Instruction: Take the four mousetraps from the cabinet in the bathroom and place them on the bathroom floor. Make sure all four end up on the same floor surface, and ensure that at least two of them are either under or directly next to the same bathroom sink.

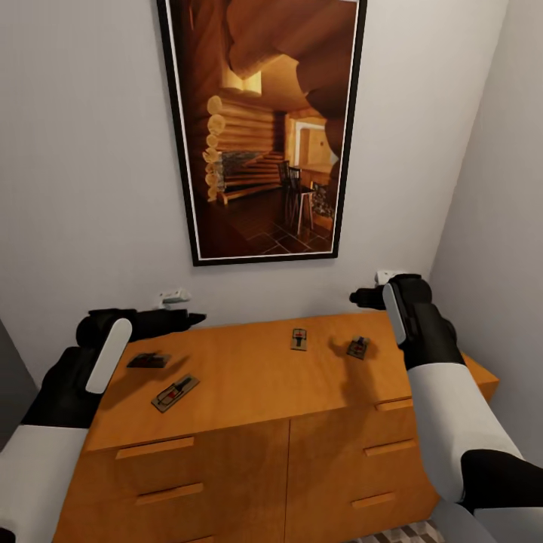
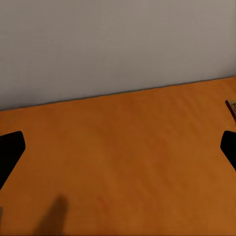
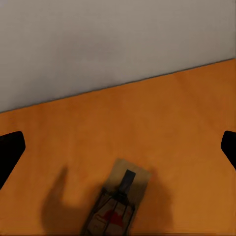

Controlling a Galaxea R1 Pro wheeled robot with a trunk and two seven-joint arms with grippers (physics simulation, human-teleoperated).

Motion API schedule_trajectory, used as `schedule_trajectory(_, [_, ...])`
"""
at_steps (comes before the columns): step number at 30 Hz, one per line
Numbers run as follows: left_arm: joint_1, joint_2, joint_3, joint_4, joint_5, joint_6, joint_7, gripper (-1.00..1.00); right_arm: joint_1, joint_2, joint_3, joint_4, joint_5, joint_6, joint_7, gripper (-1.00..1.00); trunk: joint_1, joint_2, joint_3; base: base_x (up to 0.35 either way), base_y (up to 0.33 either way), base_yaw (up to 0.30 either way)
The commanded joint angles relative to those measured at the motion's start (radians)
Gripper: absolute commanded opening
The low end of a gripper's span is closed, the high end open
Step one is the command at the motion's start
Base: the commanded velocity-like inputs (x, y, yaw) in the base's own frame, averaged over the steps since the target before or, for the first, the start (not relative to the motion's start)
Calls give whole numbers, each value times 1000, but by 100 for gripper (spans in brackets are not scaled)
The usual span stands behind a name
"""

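Both jaws spread, nothing pinched: each wrist view has its two dark fingertips wide apart at the frame sides over bare cabinet top.

Left gripper (image 1: 188, 319) hovers above the cabinet's (image 1: 249, 385) back-left area, near the wall. Left to right on the top: mousetrap 1 (image 1: 148, 360) near the left edge, just under the left arm; mousetrap 2 (image 1: 175, 392) beside it, closer to the front edge, angled; mousetrap 3 (image 1: 299, 338) right of centre, toward the back edge; mousetrap 4 (image 1: 357, 347) near the right end, below the right gripper (image 1: 362, 297). Right wrist view has a trap (image 3: 117, 206) lying between and short of the fingers, not touched; likely trap 4.

Framed cabin picture (image 1: 260, 128) on the wall above. Strip of cube-pattern bathroom floor (image 1: 396, 534) visible at the cabinet's base.

Progress: zero placed. All four traps sit on the cabinet, none gripped. Left: four pick-ups, four floor placements, two by the sink.
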State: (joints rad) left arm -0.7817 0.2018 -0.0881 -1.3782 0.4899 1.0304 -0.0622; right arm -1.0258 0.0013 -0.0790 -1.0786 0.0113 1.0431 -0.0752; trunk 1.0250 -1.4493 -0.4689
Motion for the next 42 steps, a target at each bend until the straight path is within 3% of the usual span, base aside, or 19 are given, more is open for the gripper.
schedule_trajectory(1, [-1,-1,-1,5,-7,3,-7,100,0,-3,6,5,0,4,1,100,0,-1,-1,0,0,0])
schedule_trajectory(11, [-1,-13,-1,42,-9,3,-10,100,5,-17,35,60,1,4,15,100,0,-1,-1,0,0,0])
schedule_trajectory(42, [-1,-19,-1,39,-11,3,-12,100,6,-18,38,66,8,4,8,100,0,-1,-1,0,0,0])
